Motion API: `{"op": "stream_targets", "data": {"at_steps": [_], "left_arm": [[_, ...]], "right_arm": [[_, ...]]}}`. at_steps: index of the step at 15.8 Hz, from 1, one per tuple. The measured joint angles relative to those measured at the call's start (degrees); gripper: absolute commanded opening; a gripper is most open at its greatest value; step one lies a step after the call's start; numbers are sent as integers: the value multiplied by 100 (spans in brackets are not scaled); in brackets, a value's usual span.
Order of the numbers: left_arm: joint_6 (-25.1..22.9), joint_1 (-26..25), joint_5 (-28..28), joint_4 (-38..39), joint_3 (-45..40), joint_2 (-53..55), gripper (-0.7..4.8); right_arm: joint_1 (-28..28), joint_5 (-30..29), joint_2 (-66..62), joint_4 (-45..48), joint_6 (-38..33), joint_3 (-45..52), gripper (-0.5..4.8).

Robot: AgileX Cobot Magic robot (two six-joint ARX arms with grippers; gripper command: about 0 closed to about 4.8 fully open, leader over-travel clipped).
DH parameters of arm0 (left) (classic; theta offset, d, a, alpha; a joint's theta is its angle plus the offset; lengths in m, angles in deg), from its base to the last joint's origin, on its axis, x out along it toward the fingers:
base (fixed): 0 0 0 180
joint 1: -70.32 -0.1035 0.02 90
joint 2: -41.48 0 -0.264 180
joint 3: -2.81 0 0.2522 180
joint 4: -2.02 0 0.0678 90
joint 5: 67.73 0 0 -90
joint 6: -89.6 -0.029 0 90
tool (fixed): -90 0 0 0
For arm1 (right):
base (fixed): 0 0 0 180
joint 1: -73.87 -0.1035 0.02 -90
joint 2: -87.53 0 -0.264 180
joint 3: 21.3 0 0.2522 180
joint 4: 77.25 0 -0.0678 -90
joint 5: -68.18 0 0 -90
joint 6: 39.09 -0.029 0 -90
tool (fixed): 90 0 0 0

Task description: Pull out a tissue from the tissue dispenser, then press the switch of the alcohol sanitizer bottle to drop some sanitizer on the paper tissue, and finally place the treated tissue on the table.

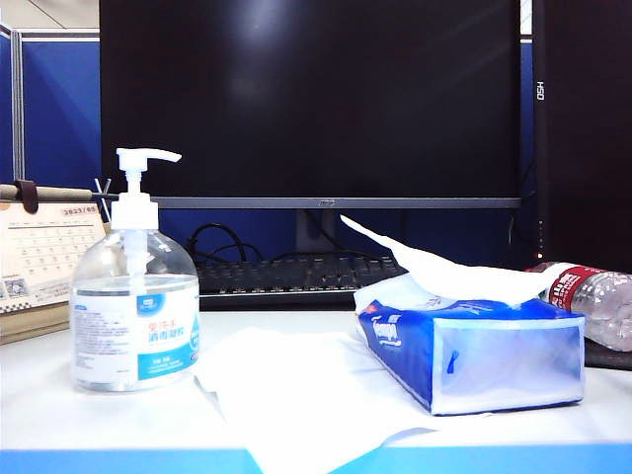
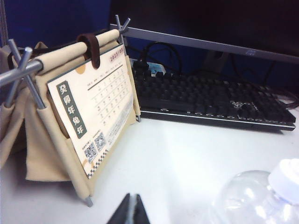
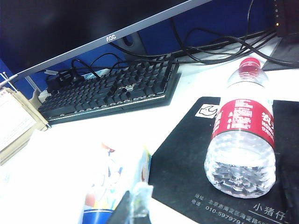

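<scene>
The alcohol sanitizer bottle (image 1: pixel 133 311) stands upright on the left of the table (image 1: pixel 59 420), its white pump switch (image 1: pixel 146 158) pointing right. The blue tissue dispenser (image 1: pixel 474 351) lies to the right, and a white tissue (image 1: pixel 434 269) sticks up out of its top. Neither gripper shows in the exterior view. In the left wrist view my left gripper (image 2: pixel 133 211) is shut and empty, hanging near the bottle's clear shoulder (image 2: pixel 254 198). My right gripper (image 3: pixel 133 210) is shut just above the washed-out tissue dispenser (image 3: pixel 117 182), holding nothing.
A larger white paper sheet (image 1: pixel 296 395) lies flat between bottle and pack. A desk calendar (image 1: pixel 39 257) stands far left. A black keyboard (image 1: pixel 296 276) and monitor sit behind. A red-labelled water bottle (image 3: pixel 243 135) lies on a black mat (image 3: pixel 182 163) at the right.
</scene>
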Motion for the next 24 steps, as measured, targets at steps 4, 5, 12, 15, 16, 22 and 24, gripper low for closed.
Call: {"op": "stream_targets", "data": {"at_steps": [4,5,12,15,16,22,24], "left_arm": [[72,0,-155,0,0,0,-4],[140,0,-155,11,0,0,-4],[940,0,-2041,-212,0,0,-1],[1639,0,-2304,-820,0,0,-1],[1700,0,-2304,-960,0,0,-1],[1626,0,-2319,-922,0,0,134],[1587,0,-2323,-925,0,0,165]], "right_arm": [[0,-26,0,0,-229,0,0],[0,-94,0,0,-236,0,0],[-22,-1434,0,382,-1604,0,212],[-197,-1676,0,678,-2761,0,212],[-306,-1753,0,688,-3174,0,212],[-1628,-1950,0,525,-4699,0,213],[-2131,-1613,0,227,-4774,0,300]]}}
